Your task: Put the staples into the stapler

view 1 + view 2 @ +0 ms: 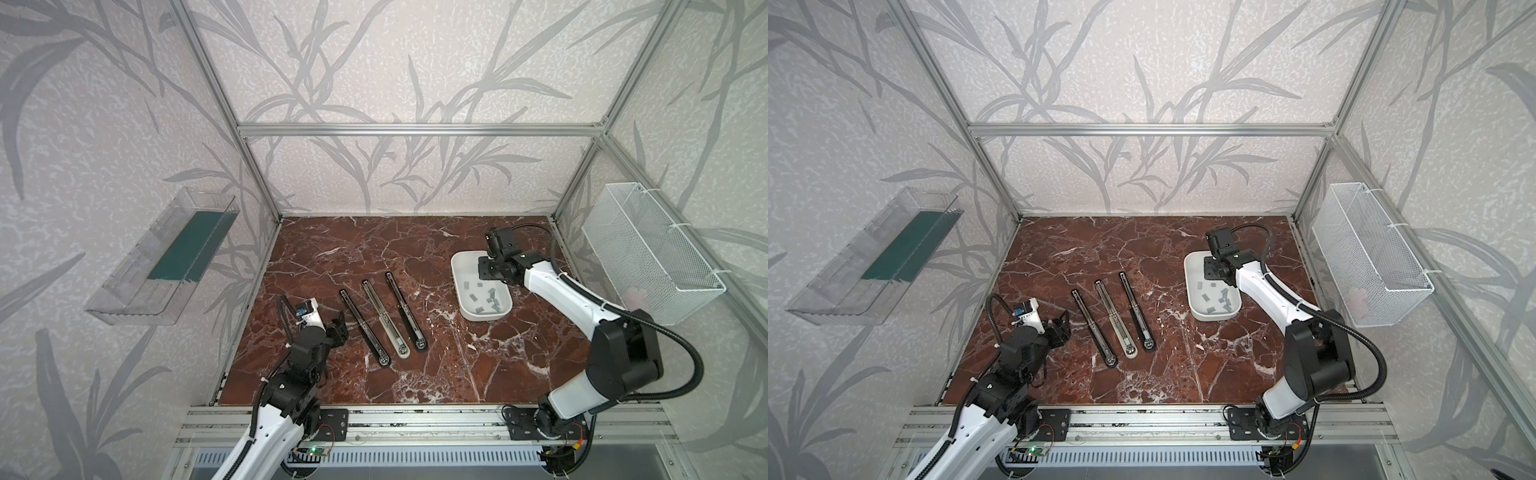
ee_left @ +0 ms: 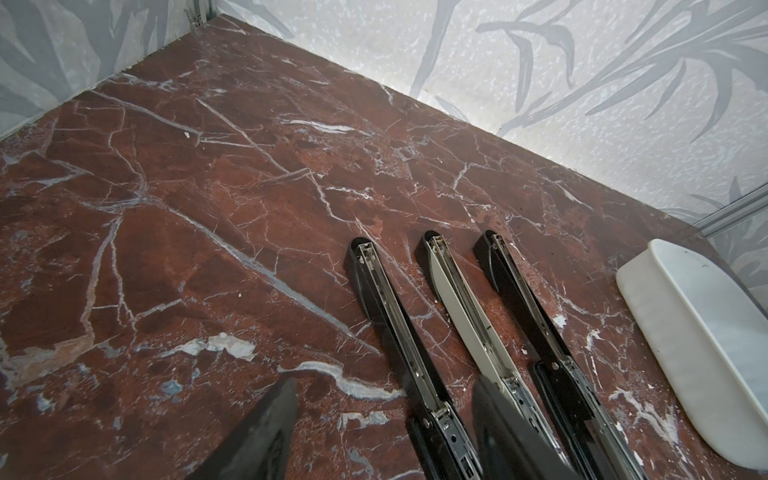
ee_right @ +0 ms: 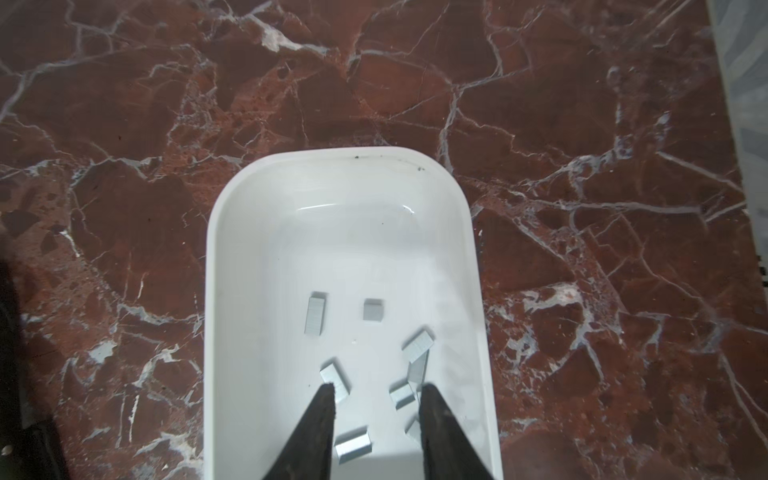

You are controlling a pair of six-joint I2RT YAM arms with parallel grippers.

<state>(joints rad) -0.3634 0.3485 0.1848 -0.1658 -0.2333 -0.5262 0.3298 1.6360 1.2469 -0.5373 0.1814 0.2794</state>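
While the right gripper is hovering over the white tray near the worktop's right edge, its fingers are standing parted, pinching nothing. The staples are lying scattered inside that tray. Three opened staplers are lying mid-worktop. The left gripper is hanging near the left edge, fingers spread, empty.

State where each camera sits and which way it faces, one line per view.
Both top views: high at the front, looking down on the table, left gripper, right gripper, three staplers and tray.
Left wrist: low over the table, facing the staplers; left gripper shows.
Right wrist: above the tray, looking down on the staples; right gripper shows.
Shared: both wrist views show the tray.
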